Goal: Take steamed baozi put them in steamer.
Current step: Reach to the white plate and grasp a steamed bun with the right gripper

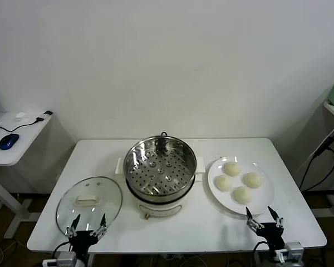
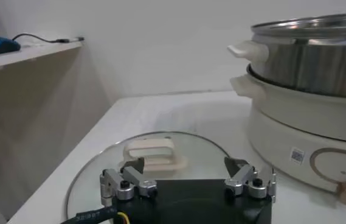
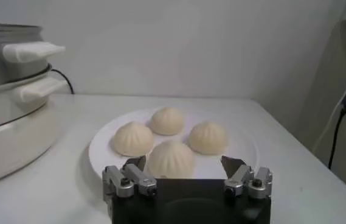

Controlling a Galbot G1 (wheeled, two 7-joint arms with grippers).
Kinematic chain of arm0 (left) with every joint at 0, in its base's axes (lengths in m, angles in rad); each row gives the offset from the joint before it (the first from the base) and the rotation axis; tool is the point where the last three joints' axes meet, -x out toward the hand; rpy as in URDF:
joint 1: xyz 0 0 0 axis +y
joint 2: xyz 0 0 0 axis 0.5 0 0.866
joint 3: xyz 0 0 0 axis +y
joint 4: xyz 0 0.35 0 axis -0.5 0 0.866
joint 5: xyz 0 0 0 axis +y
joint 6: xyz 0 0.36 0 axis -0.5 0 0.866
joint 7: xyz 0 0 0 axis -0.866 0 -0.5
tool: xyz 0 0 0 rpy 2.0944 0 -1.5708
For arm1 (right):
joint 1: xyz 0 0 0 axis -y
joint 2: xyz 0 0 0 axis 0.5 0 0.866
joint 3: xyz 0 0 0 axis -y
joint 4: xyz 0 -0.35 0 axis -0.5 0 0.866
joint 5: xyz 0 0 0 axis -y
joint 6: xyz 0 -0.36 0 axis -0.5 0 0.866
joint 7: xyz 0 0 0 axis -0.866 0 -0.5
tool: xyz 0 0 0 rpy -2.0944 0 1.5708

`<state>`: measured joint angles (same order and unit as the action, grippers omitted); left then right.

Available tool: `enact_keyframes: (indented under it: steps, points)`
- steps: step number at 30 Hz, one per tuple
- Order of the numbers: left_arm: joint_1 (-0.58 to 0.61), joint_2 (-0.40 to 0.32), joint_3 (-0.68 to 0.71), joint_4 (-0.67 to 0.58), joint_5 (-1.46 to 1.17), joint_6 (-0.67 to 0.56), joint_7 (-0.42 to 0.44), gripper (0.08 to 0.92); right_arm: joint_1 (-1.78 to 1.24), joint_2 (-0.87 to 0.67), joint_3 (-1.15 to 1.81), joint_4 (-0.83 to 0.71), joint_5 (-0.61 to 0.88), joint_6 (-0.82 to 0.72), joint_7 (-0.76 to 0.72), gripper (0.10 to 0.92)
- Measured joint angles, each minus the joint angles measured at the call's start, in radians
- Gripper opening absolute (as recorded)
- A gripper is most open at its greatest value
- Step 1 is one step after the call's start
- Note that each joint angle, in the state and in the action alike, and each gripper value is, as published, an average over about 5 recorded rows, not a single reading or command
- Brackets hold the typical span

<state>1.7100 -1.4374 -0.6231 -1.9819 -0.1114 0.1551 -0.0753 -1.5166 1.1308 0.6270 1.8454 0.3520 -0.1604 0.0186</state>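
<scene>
Nearby, 4 smooth pleated baozi (image 1: pixel 236 181), perforated steel steamer (image 1: pixel 160 165).

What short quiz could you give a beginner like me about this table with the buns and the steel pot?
1. Count: how many steamed baozi lie on the white plate?
2. True or false: the glass lid sits on top of the steamer.
3. Choose: which gripper is nearest the baozi? A. left gripper B. right gripper

Key
1. Four, all on the plate; the steamer's perforated tray holds none.
2. False. The lid lies flat on the table on the robot's left of the steamer, and the pot is uncovered.
3. B. It hangs open at the plate's near edge; the left gripper, also open, is at the lid's near edge.
</scene>
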Motion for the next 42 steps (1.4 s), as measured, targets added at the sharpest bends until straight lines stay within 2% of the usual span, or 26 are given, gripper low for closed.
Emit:
enact_keyframes:
  steps: [6,11,17,22,27,31,36,42]
  points:
    - [0.000,0.006,0.010,-0.002,-0.006,-0.006,-0.002,0.823,0.193,-0.109,-0.053,-0.063,0.001,-0.082,-0.042,0.823]
    - [-0.004,0.013,0.016,-0.006,-0.008,-0.013,-0.005,0.823,0.432,-0.265,-0.203,-0.153,0.001,-0.131,-0.144,0.823]
    - [-0.010,0.017,0.019,-0.003,-0.010,-0.017,-0.006,0.823,0.791,-0.442,-0.539,-0.301,-0.051,-0.103,-0.401,0.823]
    - [-0.013,0.018,0.019,0.003,-0.010,-0.022,-0.008,0.823,1.123,-0.516,-0.872,-0.449,-0.115,-0.012,-0.677,0.823]
    - [-0.019,0.016,0.020,0.011,-0.010,-0.027,-0.008,0.823,1.443,-0.516,-1.202,-0.600,-0.160,0.069,-0.922,0.823]
    - [-0.025,0.011,0.022,0.016,-0.011,-0.029,-0.008,0.823,1.632,-0.474,-1.432,-0.710,-0.177,0.106,-1.050,0.823]
    - [-0.028,0.006,0.024,0.017,-0.012,-0.033,-0.008,0.823,1.751,-0.402,-1.603,-0.828,-0.196,0.128,-1.130,0.823]
    - [-0.027,-0.003,0.025,0.028,-0.011,-0.039,-0.014,0.823,1.782,-0.309,-1.682,-0.959,-0.210,0.136,-1.153,0.823]
